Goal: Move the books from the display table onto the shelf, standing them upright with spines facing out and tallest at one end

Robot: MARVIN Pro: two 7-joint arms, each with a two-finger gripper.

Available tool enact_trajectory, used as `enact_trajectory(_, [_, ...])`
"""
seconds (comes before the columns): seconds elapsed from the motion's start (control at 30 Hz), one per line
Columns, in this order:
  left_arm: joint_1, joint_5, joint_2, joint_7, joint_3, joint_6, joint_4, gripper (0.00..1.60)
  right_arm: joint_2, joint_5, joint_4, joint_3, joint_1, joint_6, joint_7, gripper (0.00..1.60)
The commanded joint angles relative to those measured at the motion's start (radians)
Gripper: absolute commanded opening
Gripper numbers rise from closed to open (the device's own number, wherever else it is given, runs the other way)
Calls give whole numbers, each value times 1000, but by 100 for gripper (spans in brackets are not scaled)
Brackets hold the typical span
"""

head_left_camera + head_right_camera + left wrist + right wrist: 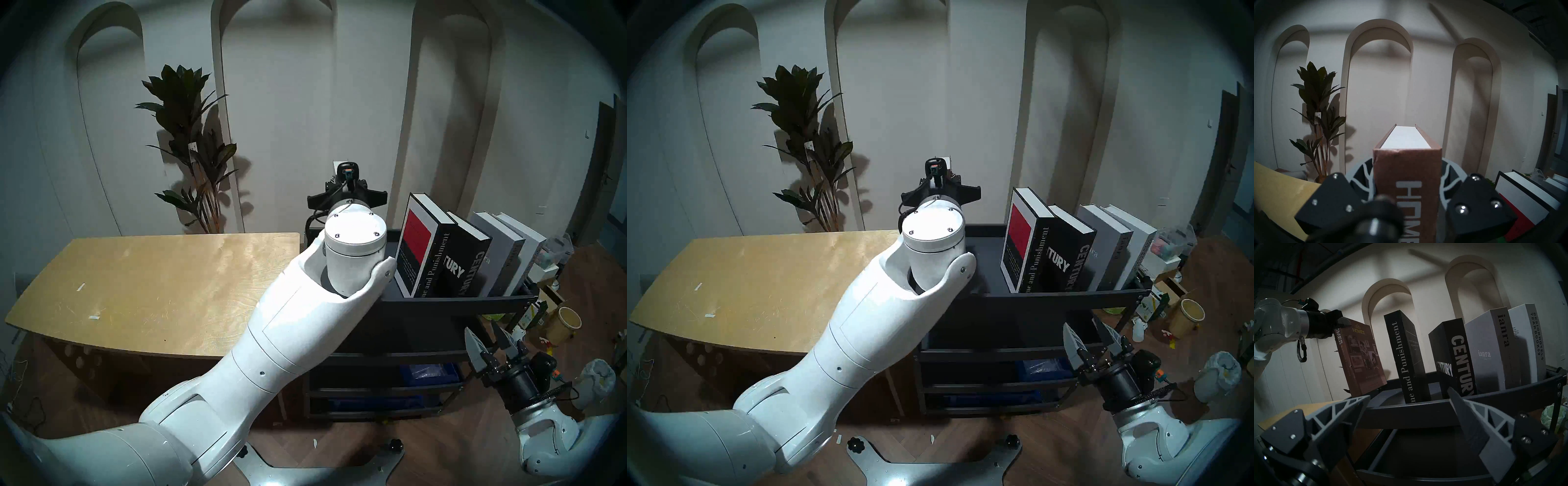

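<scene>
My left gripper [1339,322] is shut on the top of the spine of the tall brown "HOMES" book [1361,358]. It holds the book upright, slightly tilted, over the left end of the black shelf's top tray [458,300]. In the head view my left wrist [346,198] hides this book; its spine shows in the left wrist view [1407,178]. On the tray stand "Crime and Punishment" [424,251], "CENTURY" [468,258], "ianra" [498,251] and "Design Hotels Yearbook" [529,244], spines toward me, leaning right. The plywood display table [152,288] bears no books. My right gripper [488,339] is open and empty below the tray's front rim.
A potted plant [193,152] stands behind the table by the arched wall. The shelf's lower tiers hold blue bins [427,373]. On the floor to the right are a yellow bucket [565,322], a lined bin [597,376] and small clutter.
</scene>
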Motion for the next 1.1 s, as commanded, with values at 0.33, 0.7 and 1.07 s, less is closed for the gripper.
enact_trajectory(0.33, [-25, 25, -54, -16, 44, -155, 141, 0, 0, 1, -8, 11, 0, 1, 4, 160])
enact_trajectory(0.7, [8, 26, -39, -22, 78, -196, 133, 0, -1, 2, -8, 12, -1, 3, 6, 160])
enact_trajectory(1.07, [92, 67, 84, -63, 163, -230, 11, 0, -2, 3, -8, 12, 0, 3, 7, 160])
